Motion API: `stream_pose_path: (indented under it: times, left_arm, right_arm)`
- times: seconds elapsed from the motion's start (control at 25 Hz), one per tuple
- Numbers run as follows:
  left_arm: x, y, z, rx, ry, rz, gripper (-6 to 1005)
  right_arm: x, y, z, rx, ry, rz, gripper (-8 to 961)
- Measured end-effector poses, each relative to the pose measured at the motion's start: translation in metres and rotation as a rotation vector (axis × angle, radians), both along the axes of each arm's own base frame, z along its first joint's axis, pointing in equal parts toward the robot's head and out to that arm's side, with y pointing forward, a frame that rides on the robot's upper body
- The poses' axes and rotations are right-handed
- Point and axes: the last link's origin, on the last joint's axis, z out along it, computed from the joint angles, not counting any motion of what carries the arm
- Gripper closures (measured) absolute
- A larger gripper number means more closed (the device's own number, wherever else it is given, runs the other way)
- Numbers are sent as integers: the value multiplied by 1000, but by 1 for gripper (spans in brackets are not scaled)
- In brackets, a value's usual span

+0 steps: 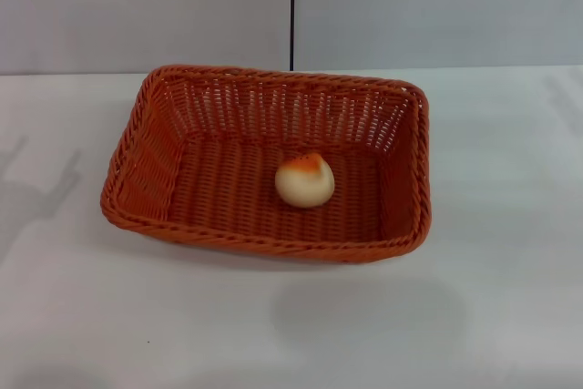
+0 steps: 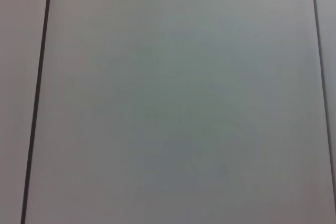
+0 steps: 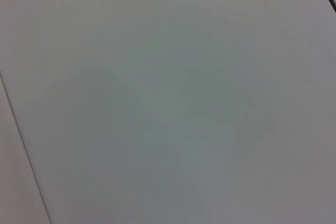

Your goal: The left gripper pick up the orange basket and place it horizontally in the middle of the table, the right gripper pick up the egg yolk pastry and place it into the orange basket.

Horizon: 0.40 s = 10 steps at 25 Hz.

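Note:
The orange basket (image 1: 146, 216) lies lengthwise across the middle of the white table (image 1: 492, 316) in the head view. The egg yolk pastry (image 1: 305, 180) rests on the basket's floor, a little right of its centre, browned top up. Neither the left gripper nor the right gripper shows in any view. Both wrist views hold only plain grey-white panels with thin dark seams.
A pale wall with a dark vertical seam (image 1: 292, 6) rises behind the table's far edge. Faint shadows fall on the tabletop at the far left (image 1: 36, 189) and in front of the basket.

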Motion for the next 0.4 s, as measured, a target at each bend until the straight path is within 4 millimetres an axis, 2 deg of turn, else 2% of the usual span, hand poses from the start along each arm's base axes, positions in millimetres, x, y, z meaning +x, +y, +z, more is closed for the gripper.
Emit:
stream_pose_path:
  times: [0.4]
  left_arm:
    - [2, 4, 1, 6, -2, -4, 184]
  right_arm:
    - [-1, 1, -3, -4, 6, 2, 446]
